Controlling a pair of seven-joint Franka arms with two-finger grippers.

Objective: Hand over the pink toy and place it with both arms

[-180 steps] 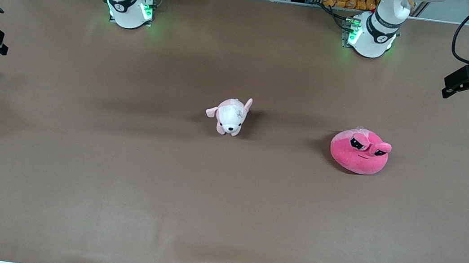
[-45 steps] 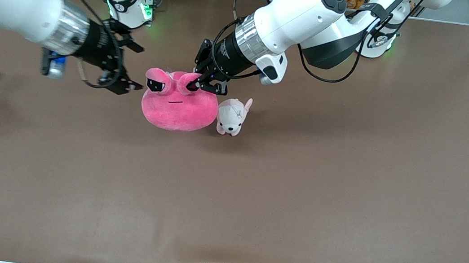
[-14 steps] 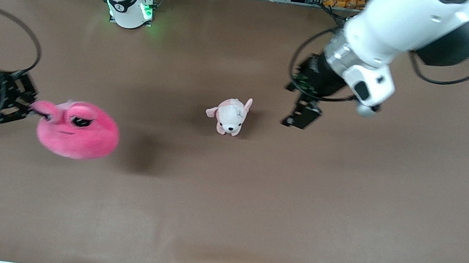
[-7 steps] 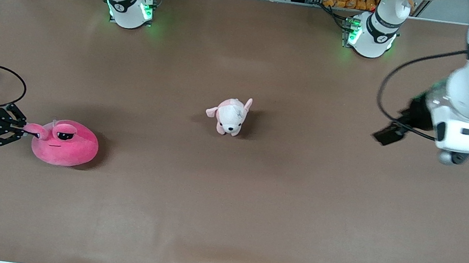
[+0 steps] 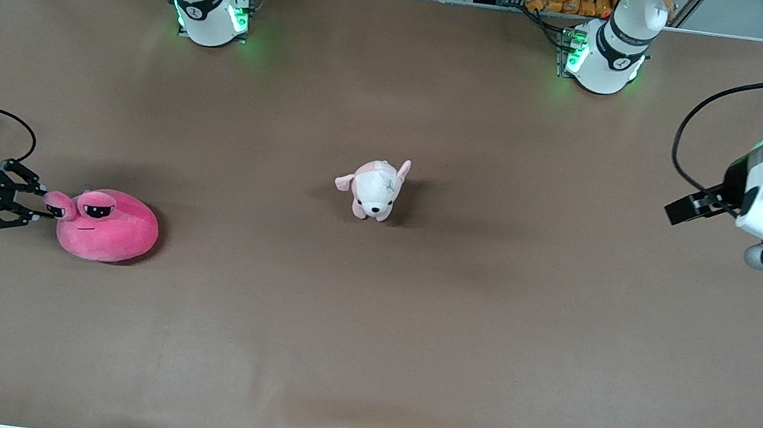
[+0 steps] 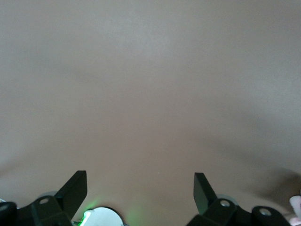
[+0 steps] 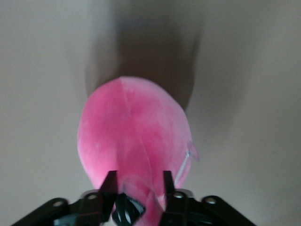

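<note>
At the right arm's end of the table, the pink toy (image 5: 103, 225) now rests on the table (image 5: 362, 359) rather than hanging in the air, and the right gripper (image 5: 37, 207) has begun parting its fingers around one bulging eye, so placement looks nearly done. The pale puppy plush (image 5: 373, 188) sits mid-table, well apart and no obstacle, while the left gripper (image 6: 141, 190) has withdrawn over its own end, fingers spread wide and empty.

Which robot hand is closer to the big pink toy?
Right. The right gripper is right at the pink toy, its fingers either side of one eye. The left gripper hangs open over the table's other end.
</note>
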